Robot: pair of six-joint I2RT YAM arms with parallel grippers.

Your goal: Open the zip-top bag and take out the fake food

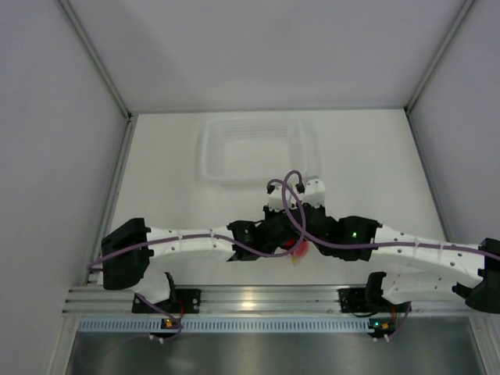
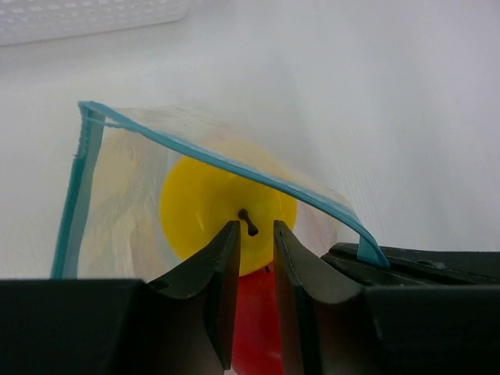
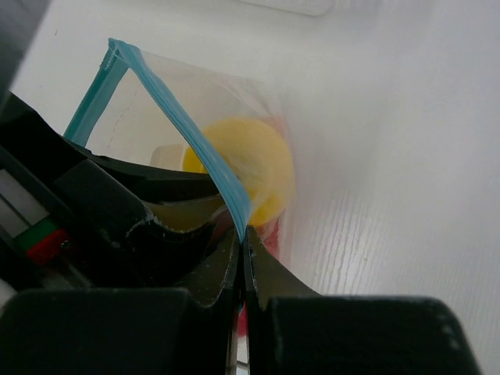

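Counted one white table (image 1: 375,172), with its near edge showing between the arm bases. Counted one clear rigid tray (image 1: 209,168) at far centre, cut down to a corner in the left wrist view.

Counted two arms, the left arm (image 1: 187,242) and the right arm (image 1: 414,246), meeting at mid-table. From above, found both grippers and almost all of the bag hidden by wrists and purple cables, with only a scrap of red showing.

Counted one zip-top bag (image 2: 117,203), between the two grippers and near the tray's front side. Found its mouth gaping and its lower part cut off behind the fingers.

Found the right gripper (image 3: 244,234) clamped tight on the blue-teal zip strip (image 2: 226,166). Found the left gripper (image 2: 255,228) standing narrowly apart and aimed at the yellow fruit (image 2: 203,211). Could not tell whether clear film lies between its fingers.

Counted two pieces of fake food inside the bag: the yellow fruit with a dark stem, and one red fruit (image 2: 254,328) below it, largely masked. Could not make out anything further in the bag.
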